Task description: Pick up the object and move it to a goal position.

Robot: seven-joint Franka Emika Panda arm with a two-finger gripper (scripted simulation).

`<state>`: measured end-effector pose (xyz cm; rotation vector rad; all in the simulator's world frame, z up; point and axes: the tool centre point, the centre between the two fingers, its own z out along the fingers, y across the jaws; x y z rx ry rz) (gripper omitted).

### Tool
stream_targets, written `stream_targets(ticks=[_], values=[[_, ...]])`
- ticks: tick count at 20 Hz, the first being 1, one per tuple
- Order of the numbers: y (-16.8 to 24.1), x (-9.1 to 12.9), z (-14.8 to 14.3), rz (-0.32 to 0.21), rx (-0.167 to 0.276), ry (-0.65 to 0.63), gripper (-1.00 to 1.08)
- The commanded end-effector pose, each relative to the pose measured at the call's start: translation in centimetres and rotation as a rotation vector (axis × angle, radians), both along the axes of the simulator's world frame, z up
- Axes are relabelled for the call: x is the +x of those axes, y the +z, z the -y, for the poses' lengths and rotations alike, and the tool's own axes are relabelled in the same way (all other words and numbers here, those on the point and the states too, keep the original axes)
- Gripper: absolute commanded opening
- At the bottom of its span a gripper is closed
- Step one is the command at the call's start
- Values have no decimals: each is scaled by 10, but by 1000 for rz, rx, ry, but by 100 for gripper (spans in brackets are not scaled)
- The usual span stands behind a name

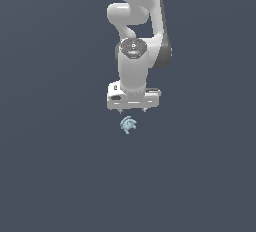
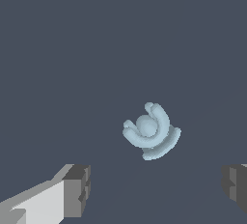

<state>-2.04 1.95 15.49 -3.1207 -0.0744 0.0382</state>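
in the wrist view the gripper has its two dark fingertips spread wide, and nothing is between them. the small pale blue object, made of curved swirls around a round middle, lies on the dark grey floor beyond the gap. the exterior view shows it just below the gripper, apart, and behind it the white arm rises.
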Motion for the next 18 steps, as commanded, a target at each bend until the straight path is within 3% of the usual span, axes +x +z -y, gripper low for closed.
stream_targets(ticks=[1, 9, 18], values=[[0, 0, 0, 0, 0, 2, 100], [-7, 0, 2, 3, -2, 70, 100], [-24, 1, 8, 11, -7, 249, 100]])
